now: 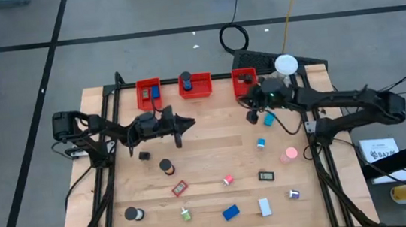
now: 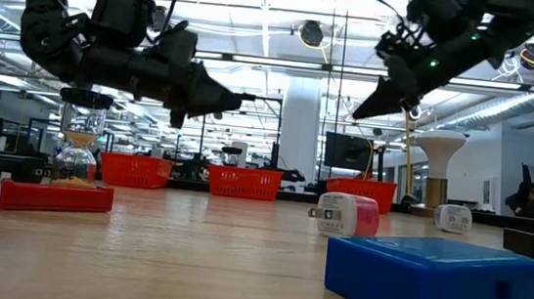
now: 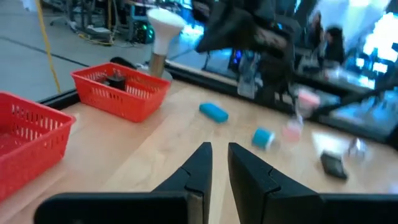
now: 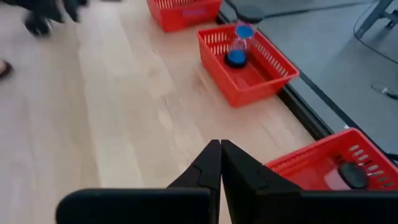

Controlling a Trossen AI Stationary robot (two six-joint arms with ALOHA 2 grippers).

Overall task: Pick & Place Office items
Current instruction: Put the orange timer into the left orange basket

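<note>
Office items lie scattered on the wooden table [image 1: 206, 139]: a teal block [image 1: 269, 120], a teal charger plug, a pink-capped hourglass [image 1: 290, 153], a black-capped hourglass [image 1: 165, 165], a blue block [image 1: 231, 212] and a white block [image 1: 264, 207], among others. My left gripper [image 1: 190, 121] hovers level over the table's left half, fingers a narrow gap apart [image 3: 219, 155], with nothing between them. My right gripper [image 1: 252, 116] hangs in the air before the right red bin [image 1: 244, 83]. It is shut [image 4: 220, 152] and empty.
Three red bins line the far edge: left [image 1: 148, 93], middle [image 1: 195, 85] holding a black-capped hourglass [image 4: 239, 45], and right, holding a dark item [image 4: 352, 175]. A white dome lamp [image 1: 285, 65] stands at the far right. Bare wood lies between the two grippers.
</note>
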